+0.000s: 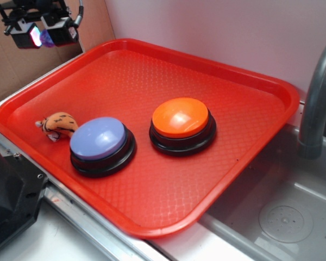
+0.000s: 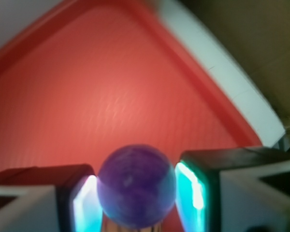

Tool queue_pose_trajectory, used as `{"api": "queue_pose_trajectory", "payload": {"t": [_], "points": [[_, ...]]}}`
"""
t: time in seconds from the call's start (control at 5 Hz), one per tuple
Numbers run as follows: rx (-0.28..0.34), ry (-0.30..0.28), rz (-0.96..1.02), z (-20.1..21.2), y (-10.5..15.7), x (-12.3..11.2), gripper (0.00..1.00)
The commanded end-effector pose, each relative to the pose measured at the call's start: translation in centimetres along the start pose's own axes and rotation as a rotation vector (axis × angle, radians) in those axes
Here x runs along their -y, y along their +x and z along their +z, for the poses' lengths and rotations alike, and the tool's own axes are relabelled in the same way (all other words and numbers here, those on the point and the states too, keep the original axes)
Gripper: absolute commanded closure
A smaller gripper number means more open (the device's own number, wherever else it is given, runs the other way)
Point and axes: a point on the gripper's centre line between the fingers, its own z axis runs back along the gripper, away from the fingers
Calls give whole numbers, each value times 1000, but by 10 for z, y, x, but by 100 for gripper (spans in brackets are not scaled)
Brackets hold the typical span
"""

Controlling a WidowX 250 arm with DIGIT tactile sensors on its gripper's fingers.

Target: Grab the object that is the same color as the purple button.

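Exterior view: gripper [image 1: 42,34] sits raised at far left, above and just outside the far-left corner of the red tray [image 1: 261,103], in front of brown cardboard [image 1: 11,65]. Two black finger blocks w/ pale glowing inner faces point downward; a sliver of purple, the ball [image 1: 46,39], shows between them. Arm body mostly cut off by the frame edge.

On the tray: purple button [image 1: 99,138] near left, orange button [image 1: 180,118] to its right, the two close but apart. Tiger plush [image 1: 58,124] lies just left of the purple button, near the tray's left rim. Grey faucet [image 1: 318,98] at right edge; metal sink basin [image 1: 285,217] w/ drain at near right.

Wrist view: shows what exterior can't resolve, i.e. the grip. Purple ball [image 2: 137,186] w/ faint pale specks is clamped between both pads [image 2: 191,193], touching each, lifted clear of the tray floor [image 2: 111,106] seen blurred behind it. Pads glow cyan-white. Tray corner rim and a white ledge [image 2: 222,72] run along the right. Buttons fall outside this view; a bit of the plush shows at the bottom edge.
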Motion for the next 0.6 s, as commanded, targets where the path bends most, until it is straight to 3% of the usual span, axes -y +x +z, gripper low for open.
{"api": "queue_pose_trajectory", "payload": {"t": [0.0, 0.4], "points": [[3, 28, -382, 59, -4, 17, 100], [16, 46, -398, 72, 14, 21, 100]]}}
